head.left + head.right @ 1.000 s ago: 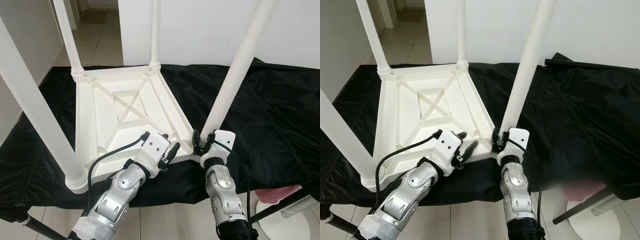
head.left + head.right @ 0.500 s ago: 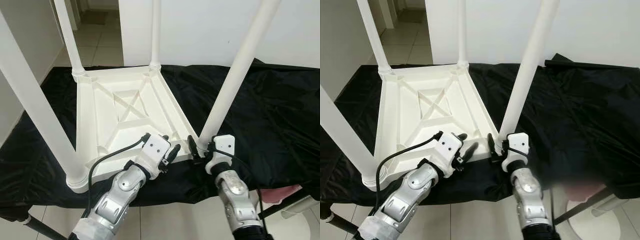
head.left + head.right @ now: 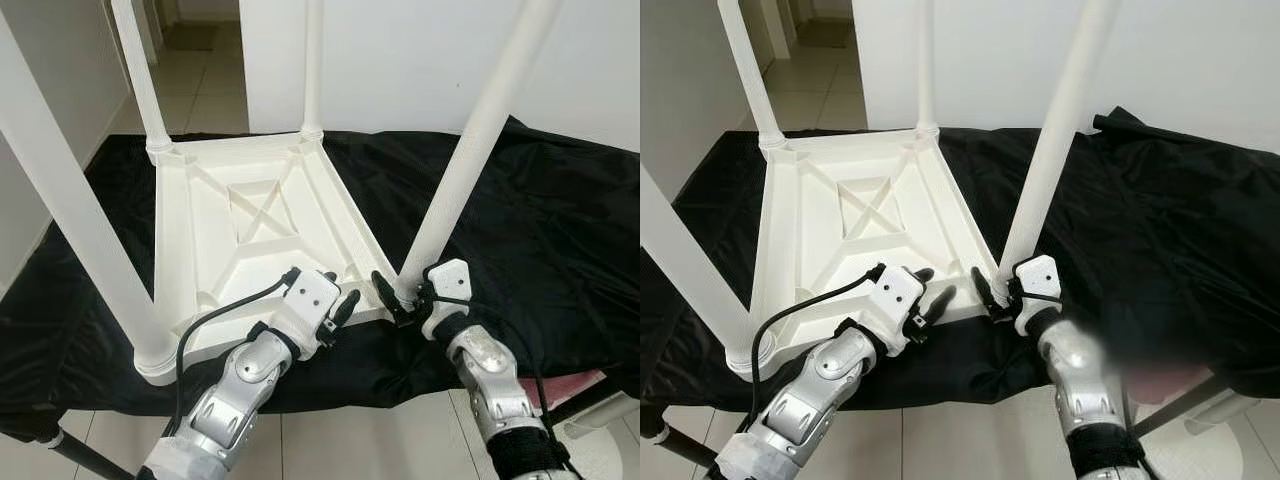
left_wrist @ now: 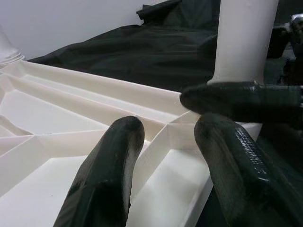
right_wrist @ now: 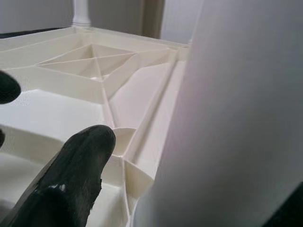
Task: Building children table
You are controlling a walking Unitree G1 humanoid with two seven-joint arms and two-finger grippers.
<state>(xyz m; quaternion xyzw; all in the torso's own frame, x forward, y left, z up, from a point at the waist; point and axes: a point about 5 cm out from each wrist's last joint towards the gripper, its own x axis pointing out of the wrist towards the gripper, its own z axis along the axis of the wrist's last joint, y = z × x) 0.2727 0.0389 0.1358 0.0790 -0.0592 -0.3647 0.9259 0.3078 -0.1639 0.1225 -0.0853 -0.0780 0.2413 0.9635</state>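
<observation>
Our left gripper (image 3: 342,303) has fingers spread over the upturned white table's (image 3: 240,225) near rim; our right gripper's (image 3: 398,298) fingers straddle the table leg (image 3: 460,175), spread.

A home: tiled hallway (image 3: 195,70), white walls (image 3: 400,60), black-draped table (image 3: 560,230)

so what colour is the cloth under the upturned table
Black cloth, clearest in the left eye view.

head pair: high, facing down-forward at upturned table (image 3: 250,225) | wrist views: very close at near right leg (image 4: 244,40) | shared: that corner
</observation>
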